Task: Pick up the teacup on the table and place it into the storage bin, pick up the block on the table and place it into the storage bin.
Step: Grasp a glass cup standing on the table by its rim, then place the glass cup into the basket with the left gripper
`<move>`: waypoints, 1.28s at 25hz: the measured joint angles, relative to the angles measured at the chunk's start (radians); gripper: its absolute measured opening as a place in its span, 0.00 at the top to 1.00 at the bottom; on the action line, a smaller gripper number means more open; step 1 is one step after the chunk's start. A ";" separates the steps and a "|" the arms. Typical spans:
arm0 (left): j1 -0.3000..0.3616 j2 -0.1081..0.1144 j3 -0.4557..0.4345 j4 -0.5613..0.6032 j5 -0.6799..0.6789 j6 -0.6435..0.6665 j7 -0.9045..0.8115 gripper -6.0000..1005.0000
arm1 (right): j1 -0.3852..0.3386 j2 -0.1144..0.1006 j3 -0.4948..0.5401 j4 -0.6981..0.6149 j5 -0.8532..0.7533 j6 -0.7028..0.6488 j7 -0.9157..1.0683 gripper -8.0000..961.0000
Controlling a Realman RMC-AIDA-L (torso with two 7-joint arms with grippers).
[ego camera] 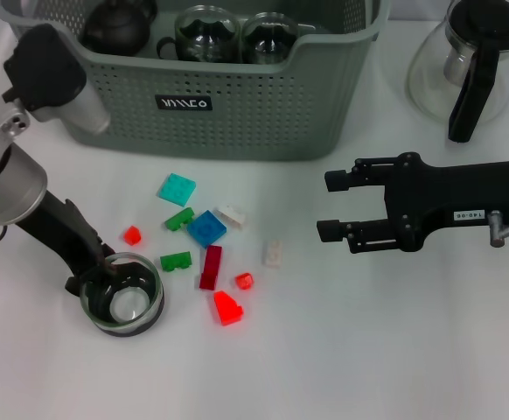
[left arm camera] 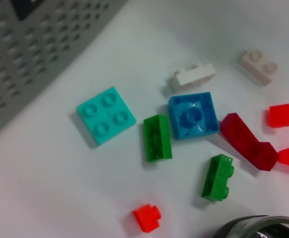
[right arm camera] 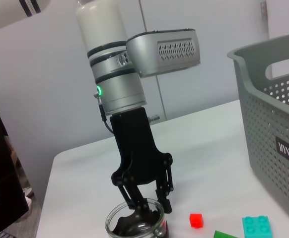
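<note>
Nearest the head camera, the teacup (ego camera: 123, 305) is sitting on the table (ego camera: 394, 350) with the left gripper (ego camera: 97, 269) reaching down over its rim, one finger seemingly inside the glass, though whether it is gripping yet is unclear. From there the storage bin (ego camera: 237, 114) is lying straight behind, past the scattered blocks (ego camera: 206, 229). Well off to the side, the right gripper (ego camera: 335, 206) is hovering with fingers spread wide, holding nothing.

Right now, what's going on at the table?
The left end effector is down at the glass teacup on the table, fingers straddling its rim. The right end effector hovers open beside the scattered blocks. The storage bin already holds a dark teapot and glassware.
</note>
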 joint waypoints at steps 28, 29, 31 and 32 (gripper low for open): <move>-0.079 0.059 -0.364 -0.098 -0.211 0.179 0.164 0.95 | -0.002 0.000 -0.002 0.002 0.000 0.000 0.001 0.21; -0.090 0.079 -0.417 -0.146 -0.275 0.197 0.195 0.95 | -0.002 0.000 -0.002 0.002 0.000 0.000 0.001 0.21; -0.104 0.126 -0.491 -0.256 -0.407 0.222 0.239 0.95 | -0.003 0.000 -0.001 0.002 0.000 0.000 0.000 0.21; -0.110 0.154 -0.516 -0.324 -0.476 0.228 0.253 0.95 | -0.004 0.000 -0.001 0.002 0.000 0.000 0.000 0.21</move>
